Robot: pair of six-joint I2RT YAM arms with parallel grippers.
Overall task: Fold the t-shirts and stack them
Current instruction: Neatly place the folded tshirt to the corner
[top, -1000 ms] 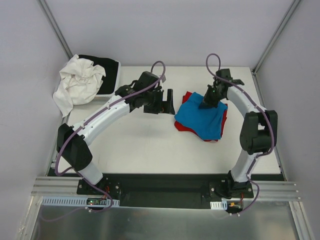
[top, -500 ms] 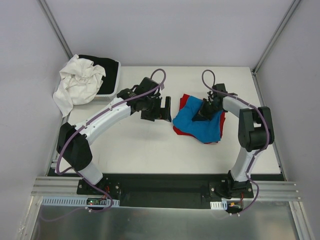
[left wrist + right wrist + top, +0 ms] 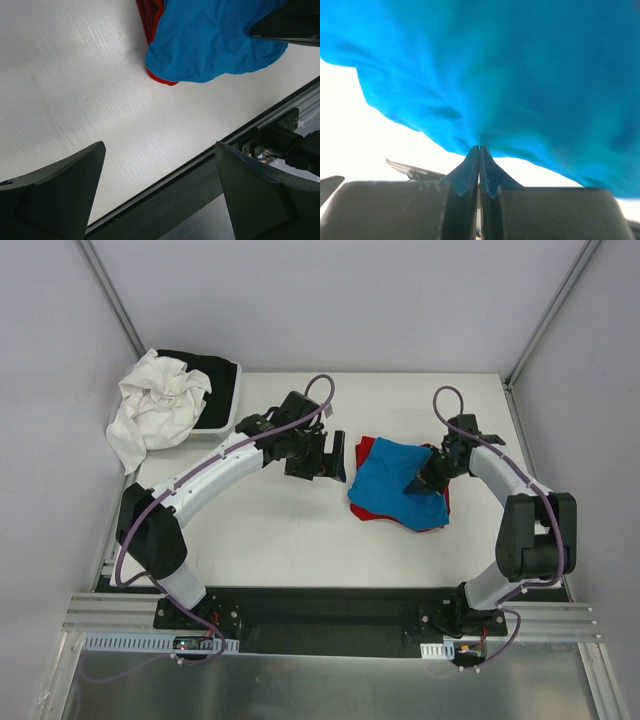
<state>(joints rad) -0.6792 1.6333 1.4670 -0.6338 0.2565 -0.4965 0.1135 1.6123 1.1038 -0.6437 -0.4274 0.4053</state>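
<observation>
The turquoise-blue t-shirt (image 3: 390, 485) lies folded on top of the red t-shirt (image 3: 364, 451) at the middle right of the table. Red edges stick out at the far left and near side. My right gripper (image 3: 428, 478) is shut on a fold of the blue shirt (image 3: 520, 75), lifting it at the shirt's right side. My left gripper (image 3: 336, 458) is open and empty, hovering just left of the stack; in the left wrist view the blue shirt (image 3: 210, 45) and a red edge (image 3: 150, 20) lie beyond the fingers.
A white cloth garment (image 3: 155, 410) is heaped over a tray (image 3: 226, 412) holding a black garment (image 3: 205, 365) at the far left corner. White walls close in the table (image 3: 290, 530). The black base rail (image 3: 320, 605) runs along the near edge.
My right gripper has moved right and nearer, pulling the blue shirt's fold with it. My left gripper has shifted slightly nearer and stays open.
</observation>
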